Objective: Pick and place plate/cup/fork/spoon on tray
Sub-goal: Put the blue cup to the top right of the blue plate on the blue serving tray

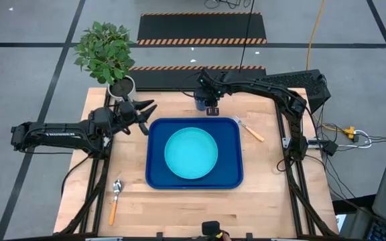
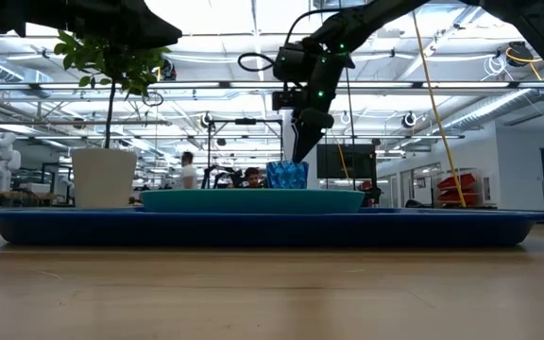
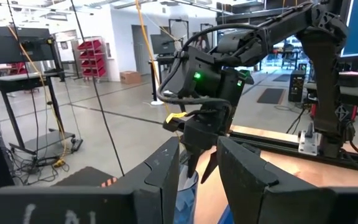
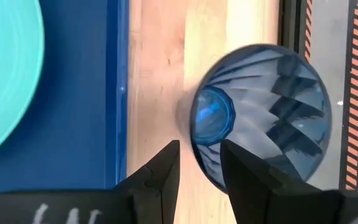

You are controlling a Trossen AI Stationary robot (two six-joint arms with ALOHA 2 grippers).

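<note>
Fingers of your right gripper [image 4: 199, 163] sit slightly apart above the small dark blue ribbed cup [image 4: 260, 115], not gripping it. Beside it lies the dark blue plastic tray [image 1: 194, 179], already holding the round turquoise plate [image 1: 191, 153]. Cup, orange-handled metal fork [image 1: 248, 128] and spoon [image 1: 115, 199] remain. Your left gripper [image 1: 145, 112] waits, released.

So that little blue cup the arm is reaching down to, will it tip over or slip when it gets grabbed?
The cup looks like thin, translucent, faceted plastic, so probably light and somewhat slippery. It widens toward the rim from a small base, so a sideways nudge could tip it. The right gripper straddles its wall with fingers open, which seems a fair hold on the rim.
</note>
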